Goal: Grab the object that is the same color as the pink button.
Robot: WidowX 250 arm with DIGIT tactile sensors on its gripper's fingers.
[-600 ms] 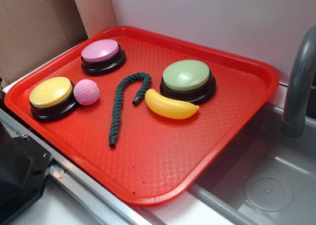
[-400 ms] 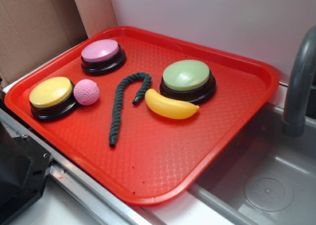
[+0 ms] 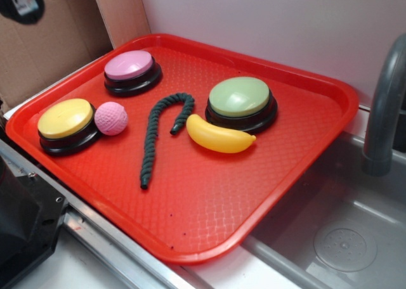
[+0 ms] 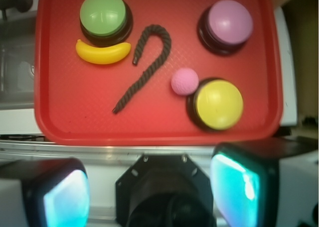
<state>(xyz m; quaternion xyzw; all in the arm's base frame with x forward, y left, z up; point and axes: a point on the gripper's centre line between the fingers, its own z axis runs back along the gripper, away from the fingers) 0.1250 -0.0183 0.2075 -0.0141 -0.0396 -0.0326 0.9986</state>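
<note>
Gripper point(image 4: 149, 192) high over the tray's near edge, jaws apart, empty | pink ball point(image 3: 111, 118) touching yellow button point(image 3: 65, 118), at its 2 o'clock | pink button point(image 3: 129, 65) near far rim | bare red tray point(image 3: 209, 206) toward the sink | no readable writing

Brightness: both views evenly and brightly lit.
Glare: a pale sheen lies across the red tray point(image 3: 209, 206) at its near side in the exterior view.
Shadows: short and soft beside the yellow banana point(image 3: 219, 137).
Focus: the wrist view is soft; the claw's fingers point(image 4: 239, 187) are blurred and glow cyan.
</note>
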